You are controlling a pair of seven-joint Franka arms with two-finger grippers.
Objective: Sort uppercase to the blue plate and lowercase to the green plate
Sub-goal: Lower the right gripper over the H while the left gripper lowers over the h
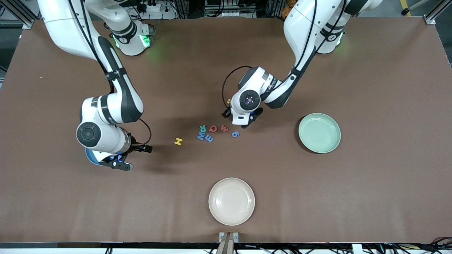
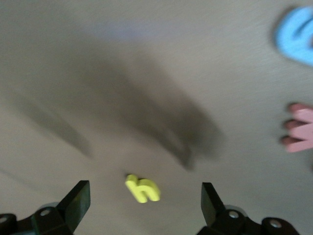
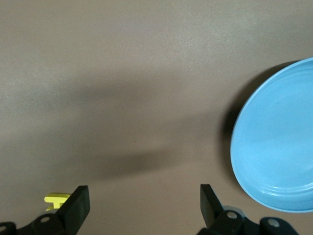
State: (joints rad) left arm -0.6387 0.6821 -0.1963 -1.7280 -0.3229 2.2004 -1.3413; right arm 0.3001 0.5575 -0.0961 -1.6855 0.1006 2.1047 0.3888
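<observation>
cream plate: round shallow cream-white plate (image 1: pixel 231 201), nearest the front camera, empty; not part of the sort.
right hand: right hand (image 1: pixel 118 163) low over the table near the right arm's end, fingers spread wide, holding nothing; waits.
blue plate: round shallow plain blue plate (image 3: pixel 276 142), mostly hidden under the right hand in the front view, empty, just beside that hand's open fingers.
capital H: flat yellow capital H piece (image 1: pixel 178 141), alone between the right hand and the letter cluster; right arm is the nearer one to it.
cluster: big blue M/W piece (image 1: pixel 201 135), small blue m piece (image 1: pixel 208 138), green R piece (image 1: pixel 202 128), red Q piece (image 1: pixel 213 128), red w piece (image 1: pixel 224 128), blue g piece (image 1: pixel 235 134); packed close, several touching or nearly so.
green plate: round pale mint-green plate (image 1: pixel 319 132), empty, toward the left arm's end, well apart from the letters.
left hand: left hand (image 1: pixel 243 121) low, fingers spread wide, empty.
key relation: small yellow lowercase h piece (image 2: pixel 142 189) lies on the table between the left hand's fingers, about midway, its stem tilted to the finger line.
</observation>
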